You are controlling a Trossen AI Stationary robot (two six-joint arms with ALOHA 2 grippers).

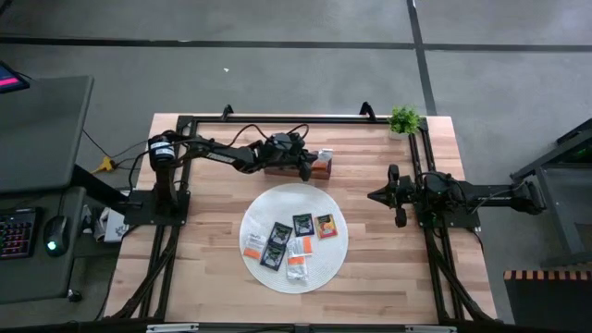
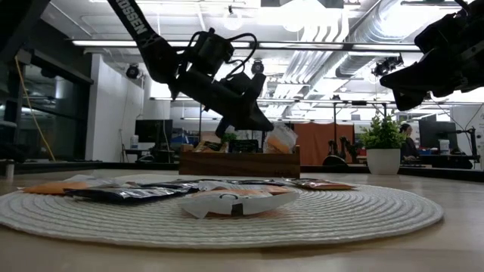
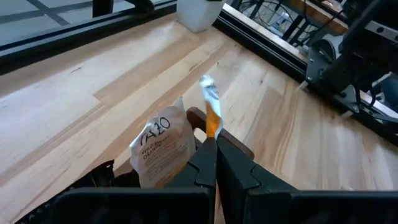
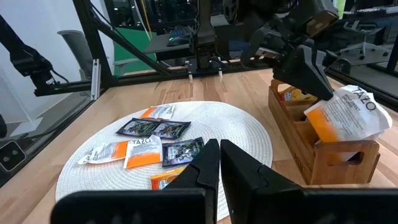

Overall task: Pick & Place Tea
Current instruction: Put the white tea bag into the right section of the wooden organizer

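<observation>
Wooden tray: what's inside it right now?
Wooden tray: end compartment holds an orange-and-white sachet, the left pincer shut on it; another orange sachet farther back. Compartment floors hidden.

A potted plant point(image 1: 404, 120) stands at the wooden table's point(image 1: 398, 268) far corner.

Seven tea sachets point(image 1: 289, 242) are lying flat and loosely clustered on the round white mat point(image 1: 335, 264): three black, the others orange or orange-and-white. Another orange-and-white sachet point(image 4: 341, 118) is standing tilted in the wooden tray's point(image 4: 323, 155) end compartment, apparently pinched at its top edge by the left gripper point(image 3: 216, 144).
</observation>
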